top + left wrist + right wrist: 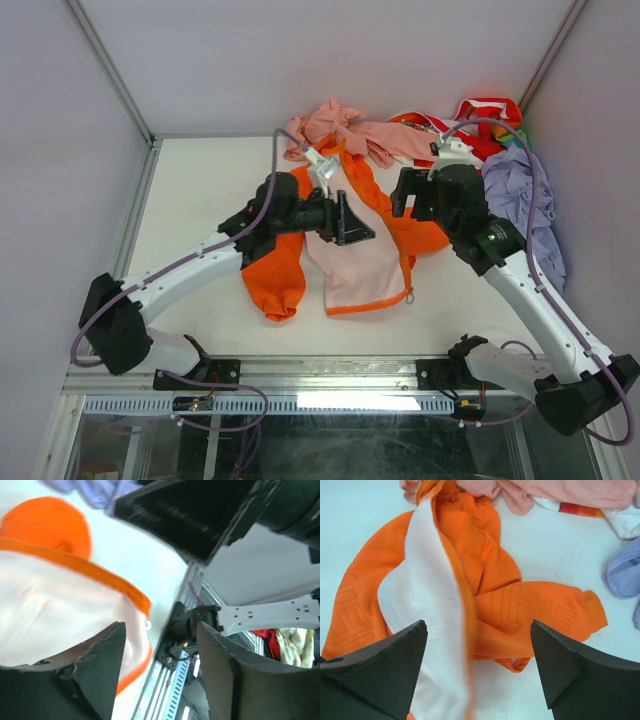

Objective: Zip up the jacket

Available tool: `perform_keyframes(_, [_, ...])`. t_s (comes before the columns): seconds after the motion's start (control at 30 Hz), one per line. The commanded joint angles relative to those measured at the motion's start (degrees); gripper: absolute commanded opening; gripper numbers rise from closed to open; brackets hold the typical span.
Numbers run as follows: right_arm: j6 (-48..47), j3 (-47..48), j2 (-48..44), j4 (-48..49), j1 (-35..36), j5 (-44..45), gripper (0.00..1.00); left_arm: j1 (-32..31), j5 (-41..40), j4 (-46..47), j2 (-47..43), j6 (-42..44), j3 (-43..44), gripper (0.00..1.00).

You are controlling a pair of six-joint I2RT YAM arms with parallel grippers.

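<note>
The jacket is seen spread open on the table in the centre of the top view, with one front panel folded back so that its pale lining faces upward. The left gripper is held above the lining with its jaws parted and nothing between them. In the left wrist view, lining and an orange toothed edge are shown beyond the fingers. The right gripper is likewise spread wide and empty over the jacket's right side, where the zipper track is seen running down the frame.

The fabric is judged soft, light and limp. It can be expected to bunch and slide on the smooth table rather than keep a shape. A hold is best taken at the bottom hem beside the zipper, where a small ring, possibly the pull, is seen at the flap's lower right corner. A pink garment and a lilac garment are seen at the top and right.
</note>
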Motion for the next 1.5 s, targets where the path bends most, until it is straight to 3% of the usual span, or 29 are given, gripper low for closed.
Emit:
perform_keyframes(0.0, [-1.7, 1.1, 2.7, 0.4, -0.1, -7.8, 0.87, 7.7, -4.0, -2.8, -11.9, 0.9, -9.7, 0.64])
perform_keyframes(0.2, [-1.0, 1.4, 9.6, 3.0, -0.1, -17.3, 0.90, 19.0, -11.9, -15.4, -16.6, 3.3, -14.4, 0.83])
perform_keyframes(0.37, [-1.1, 2.7, 19.1, 6.8, -1.0, -17.3, 0.92, 26.9, -18.5, -21.8, -10.5, 5.7, -13.1, 0.88])
perform_keyframes(0.53, [-1.6, 8.2, 29.1, 11.1, -3.3, -20.6, 0.92, 27.8, -23.8, -23.5, 1.0, 10.8, -7.7, 0.92])
perform_keyframes(0.77, [-0.7, 15.2, 41.5, 15.2, -3.4, -23.8, 0.92, 27.6, -25.2, -25.5, 13.6, 13.5, -2.0, 0.99])
perform_keyframes(0.87, [-1.0, 18.4, 45.8, 14.5, -3.5, -23.0, 0.77, 27.4, -28.3, -25.7, 17.5, 14.4, -1.2, 0.99])
perform_keyframes(0.93, [-1.0, 20.0, 46.4, 12.7, -4.5, -22.5, 0.51, 27.4, -30.6, -26.7, 19.8, 14.5, -0.7, 0.99])
perform_keyframes(1.03, [-1.1, 19.9, 43.8, 10.6, -7.4, -20.5, 0.01, 28.2, -33.1, -27.1, 21.3, 14.4, -1.2, 0.97])
perform_keyframes(1.33, [-4.0, 18.4, 31.2, 0.1, -19.6, -1.8, 0.00, 36.3, -34.3, -27.1, 19.0, 15.3, -3.7, 0.95])
perform_keyframes(1.47, [-5.4, 17.8, 27.7, -1.2, -20.9, -3.7, 0.00, 39.7, -34.4, -28.2, 17.0, 16.1, -2.9, 0.95])
